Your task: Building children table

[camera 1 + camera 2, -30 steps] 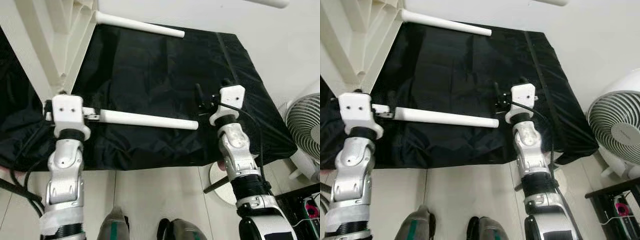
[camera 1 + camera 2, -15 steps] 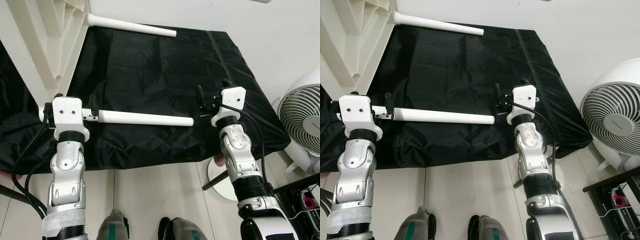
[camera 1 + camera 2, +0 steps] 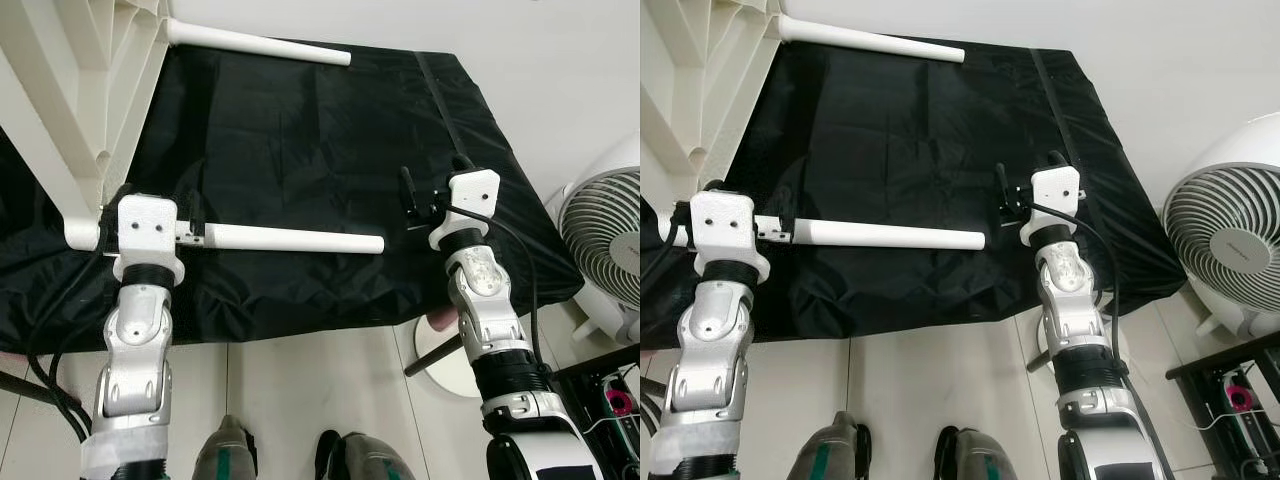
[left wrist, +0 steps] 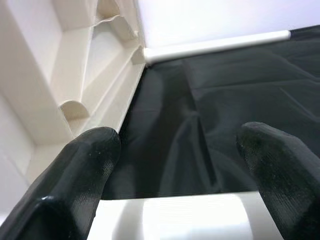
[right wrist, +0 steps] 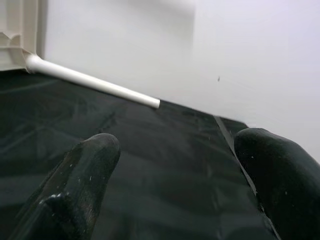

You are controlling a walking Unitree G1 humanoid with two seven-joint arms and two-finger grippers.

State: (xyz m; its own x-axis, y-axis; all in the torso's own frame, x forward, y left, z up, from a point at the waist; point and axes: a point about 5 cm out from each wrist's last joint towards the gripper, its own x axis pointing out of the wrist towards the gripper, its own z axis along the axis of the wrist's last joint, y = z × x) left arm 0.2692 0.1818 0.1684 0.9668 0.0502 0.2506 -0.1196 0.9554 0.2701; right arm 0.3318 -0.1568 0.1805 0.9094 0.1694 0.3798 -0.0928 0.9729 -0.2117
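Left wrist view: table leg (image 4: 200, 217) cut off, perhaps ungripped.
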